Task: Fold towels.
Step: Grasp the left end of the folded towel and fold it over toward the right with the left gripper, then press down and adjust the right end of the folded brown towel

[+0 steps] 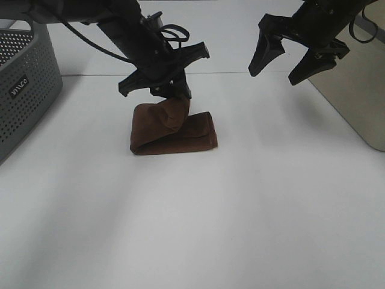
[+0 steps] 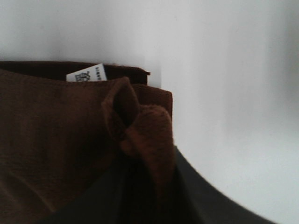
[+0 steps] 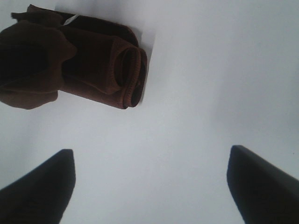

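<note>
Seemingly last fold — left pincer [image 1: 171, 91] pinches a raised flap of the towel [image 1: 180, 137], right pincer [image 1: 275, 73] hangs wide open — next: lay flap flat, release, lift clear.

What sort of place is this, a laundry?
More likely a robotics lab test bench: a black left pincer and right pincer hang over a plain white tabletop with one dark reddish-brown terry towel, beside a grey perforated plastic basket.

High view looks down; all 3 share the towel [image 1: 174, 132].
</note>
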{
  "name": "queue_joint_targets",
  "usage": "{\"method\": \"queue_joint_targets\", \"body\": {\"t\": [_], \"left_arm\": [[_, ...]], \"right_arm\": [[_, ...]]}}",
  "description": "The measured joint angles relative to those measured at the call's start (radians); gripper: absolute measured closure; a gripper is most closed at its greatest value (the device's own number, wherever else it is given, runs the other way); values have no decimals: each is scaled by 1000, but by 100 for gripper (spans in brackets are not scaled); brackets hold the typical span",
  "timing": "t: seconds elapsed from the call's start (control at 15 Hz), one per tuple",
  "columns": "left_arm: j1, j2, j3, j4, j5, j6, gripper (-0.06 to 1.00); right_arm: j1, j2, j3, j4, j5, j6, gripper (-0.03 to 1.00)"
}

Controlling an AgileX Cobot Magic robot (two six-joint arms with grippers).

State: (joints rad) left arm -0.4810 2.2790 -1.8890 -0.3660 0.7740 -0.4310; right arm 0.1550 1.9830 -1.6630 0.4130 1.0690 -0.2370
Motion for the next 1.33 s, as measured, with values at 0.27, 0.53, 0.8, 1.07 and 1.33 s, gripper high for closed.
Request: {"method": "queue_joint_targets", "body": {"t": [0.27, 0.53, 0.8, 1.07, 1.33], "left_arm": [[-59, 38, -46, -25, -83, -28, 27], [-39, -30, -47, 17, -107, 40, 21], [90, -110, -51, 123, -18, 71, 21], [200, -111, -51, 156, 148, 74, 21], [212, -111, -51, 167, 250, 134, 21]], "right_arm": [[0, -3, 0, 0, 24, 6, 14], [0, -3, 0, 122, 24, 8, 14], [60, 39, -1, 294, 23, -58, 14], [184, 182, -2, 524, -47, -251, 14], [168, 301, -2, 543, -143, -315, 14]]}}
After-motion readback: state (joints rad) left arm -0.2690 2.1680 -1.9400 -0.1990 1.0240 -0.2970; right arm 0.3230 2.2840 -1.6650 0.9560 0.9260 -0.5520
